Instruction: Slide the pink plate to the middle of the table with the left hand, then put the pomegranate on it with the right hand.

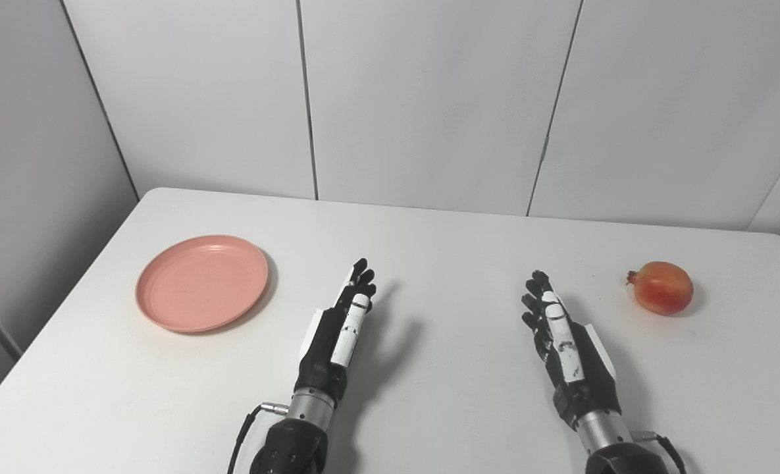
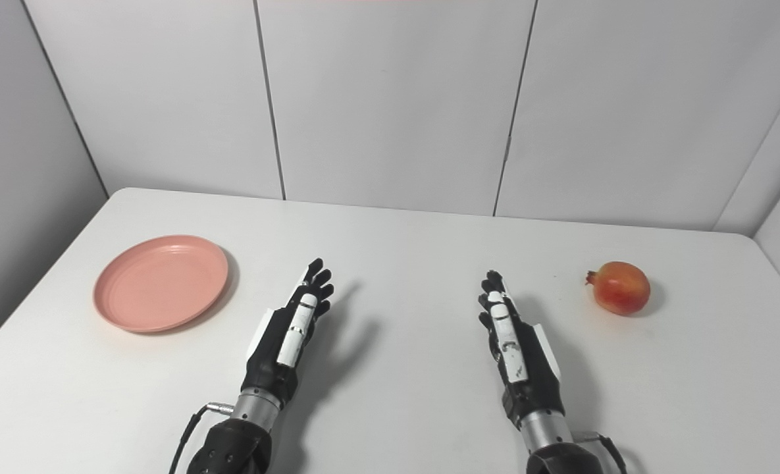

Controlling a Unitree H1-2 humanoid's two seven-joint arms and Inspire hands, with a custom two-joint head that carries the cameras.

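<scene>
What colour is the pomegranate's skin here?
Red blending into orange-yellow on the pomegranate; the left eye view shows it best.

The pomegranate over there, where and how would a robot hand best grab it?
Probably around its round middle, coming from above and its inner side with the right hand. The pomegranate lies on its side, crown pointing left toward that hand, so fingers and thumb should straddle the belly rather than that nub.
</scene>
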